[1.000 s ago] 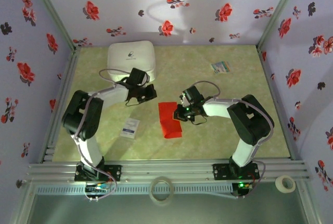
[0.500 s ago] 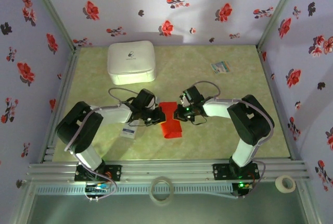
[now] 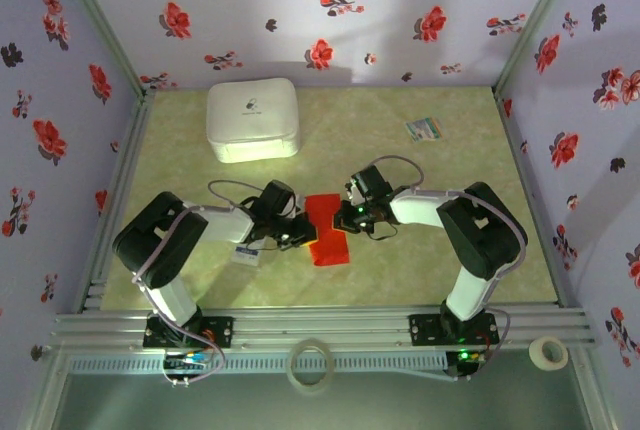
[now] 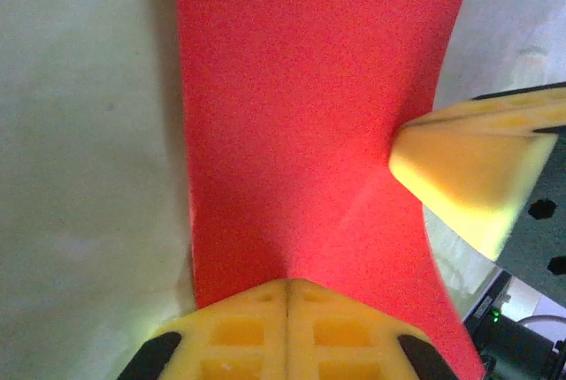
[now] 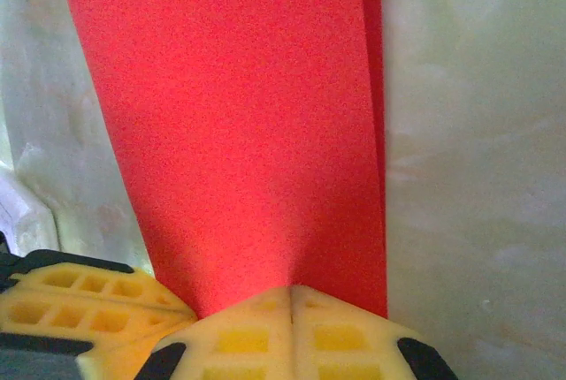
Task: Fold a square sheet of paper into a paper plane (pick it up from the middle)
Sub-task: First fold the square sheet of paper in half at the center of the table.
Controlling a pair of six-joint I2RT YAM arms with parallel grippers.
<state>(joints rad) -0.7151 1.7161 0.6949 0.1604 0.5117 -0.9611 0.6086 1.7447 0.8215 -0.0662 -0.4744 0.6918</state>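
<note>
**Shut left pincer pressed on the red sheet at mid-table**

The square sheet of paper [image 3: 330,248] lay at the middle of the table [image 3: 450,280], between the two arms. It looked like a narrow red strip running from far to near. In the right wrist view a second layer showed along its right edge [image 5: 373,88], so it appeared to be doubled over.

The left gripper [image 3: 303,232] reached in from the left. Its yellow pads were pressed flat together, and their tips only pressed on the red paper [image 4: 301,133] from above. The right gripper [image 3: 347,216] came in from the right, a little farther back. Its pads [image 5: 290,293] were closed tight on the opposite edge of the sheet. Each wrist camera caught a yellow finger of the other arm just beside the paper [image 4: 464,168].

A small white packet [image 3: 247,253] lay just left of the left gripper. A white box [image 3: 252,120] sat at the far left, and a multicoloured card [image 3: 424,129] lay at the far right, well apart from the sheet.
</note>
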